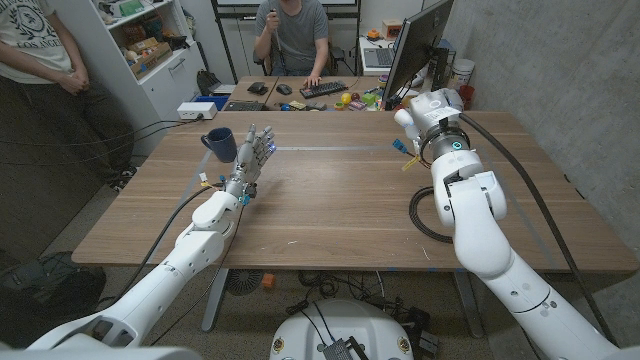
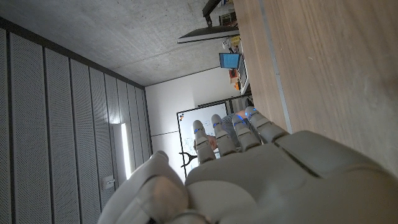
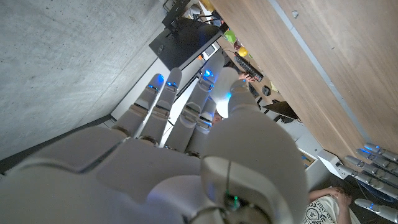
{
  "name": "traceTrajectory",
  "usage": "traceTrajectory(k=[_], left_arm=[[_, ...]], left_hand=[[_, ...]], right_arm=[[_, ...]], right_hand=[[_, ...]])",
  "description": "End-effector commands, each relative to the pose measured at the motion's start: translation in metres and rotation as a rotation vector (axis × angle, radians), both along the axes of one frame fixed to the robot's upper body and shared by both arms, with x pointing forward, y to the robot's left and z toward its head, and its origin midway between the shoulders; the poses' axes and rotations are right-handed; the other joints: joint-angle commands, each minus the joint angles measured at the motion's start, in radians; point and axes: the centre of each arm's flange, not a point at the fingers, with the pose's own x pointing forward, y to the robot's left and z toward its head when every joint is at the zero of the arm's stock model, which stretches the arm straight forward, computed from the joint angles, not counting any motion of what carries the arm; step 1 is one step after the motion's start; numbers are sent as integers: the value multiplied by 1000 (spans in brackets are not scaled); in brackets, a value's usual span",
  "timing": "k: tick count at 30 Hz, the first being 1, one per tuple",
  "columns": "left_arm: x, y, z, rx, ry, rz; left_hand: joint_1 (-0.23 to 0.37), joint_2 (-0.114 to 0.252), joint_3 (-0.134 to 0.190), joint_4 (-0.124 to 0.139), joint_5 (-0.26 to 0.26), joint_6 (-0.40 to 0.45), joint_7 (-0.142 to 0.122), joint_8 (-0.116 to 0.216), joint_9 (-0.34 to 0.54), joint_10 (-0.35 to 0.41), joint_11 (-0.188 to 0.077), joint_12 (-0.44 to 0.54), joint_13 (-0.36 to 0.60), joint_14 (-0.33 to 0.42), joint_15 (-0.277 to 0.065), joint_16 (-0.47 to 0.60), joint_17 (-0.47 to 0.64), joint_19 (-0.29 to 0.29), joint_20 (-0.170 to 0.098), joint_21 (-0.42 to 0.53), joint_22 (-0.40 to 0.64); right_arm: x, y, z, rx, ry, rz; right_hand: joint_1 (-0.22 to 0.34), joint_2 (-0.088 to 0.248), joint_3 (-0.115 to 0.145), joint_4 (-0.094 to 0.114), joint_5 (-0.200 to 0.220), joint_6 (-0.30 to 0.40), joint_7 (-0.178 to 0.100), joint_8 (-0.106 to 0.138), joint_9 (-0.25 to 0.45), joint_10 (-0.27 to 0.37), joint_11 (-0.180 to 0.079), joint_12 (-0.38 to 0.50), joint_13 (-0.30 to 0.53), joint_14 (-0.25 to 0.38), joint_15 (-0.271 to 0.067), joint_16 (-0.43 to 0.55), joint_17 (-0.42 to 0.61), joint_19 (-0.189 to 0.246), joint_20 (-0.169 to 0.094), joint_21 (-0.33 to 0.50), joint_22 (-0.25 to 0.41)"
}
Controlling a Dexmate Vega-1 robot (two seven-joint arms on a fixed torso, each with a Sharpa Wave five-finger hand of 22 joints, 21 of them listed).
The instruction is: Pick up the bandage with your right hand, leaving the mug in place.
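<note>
A dark blue mug [image 1: 220,142] stands upright on the wooden table [image 1: 340,215] at the far left. My left hand [image 1: 255,150] stands just to its right, fingers raised and apart, holding nothing; its palm shows in the left wrist view [image 2: 249,168]. My right hand [image 1: 424,106] is raised at the table's far right edge, mostly hidden behind its own wrist. In the right wrist view this right hand [image 3: 186,124] has its fingers mostly closed, most likely on something. A small yellow and blue bit [image 1: 405,157] hangs from the right wrist; I cannot tell what it is.
A black monitor [image 1: 415,45] stands just behind the right hand. Beyond the table a person [image 1: 295,35] sits at a desk with a keyboard [image 1: 323,89]. Another person [image 1: 35,45] stands far left beside shelves [image 1: 150,40]. Grey walls close the right side.
</note>
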Motion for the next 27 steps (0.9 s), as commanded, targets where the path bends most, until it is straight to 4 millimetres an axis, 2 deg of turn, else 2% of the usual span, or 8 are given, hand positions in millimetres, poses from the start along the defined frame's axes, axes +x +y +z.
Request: traceTrajectory(k=[1, 27], left_arm=[[1, -2, 0, 1, 5, 4], [0, -1, 1, -2, 0, 1]], left_hand=[[-8, -1, 2, 7, 3, -3, -4, -1, 5, 5, 0, 1, 4, -6, -91, 1, 2, -5, -13, 2, 4], [-12, -2, 1, 8, 4, -4, -4, -1, 5, 6, 4, 1, 5, -6, -93, 2, 2, -6, -11, 2, 4]], right_arm=[[-11, -6, 29, -43, -57, -18], [-11, -3, 27, -59, -60, -30]], right_hand=[[69, 64, 15, 12, 2, 70, -71, 4, 4, 8, 2, -1, 4, 7, -171, -4, 2, 4, 1, 6, 5], [69, 62, 22, 17, 3, 69, -74, 5, 5, 12, 1, -7, 6, 2, -173, -19, -7, 8, -7, 12, 5]])
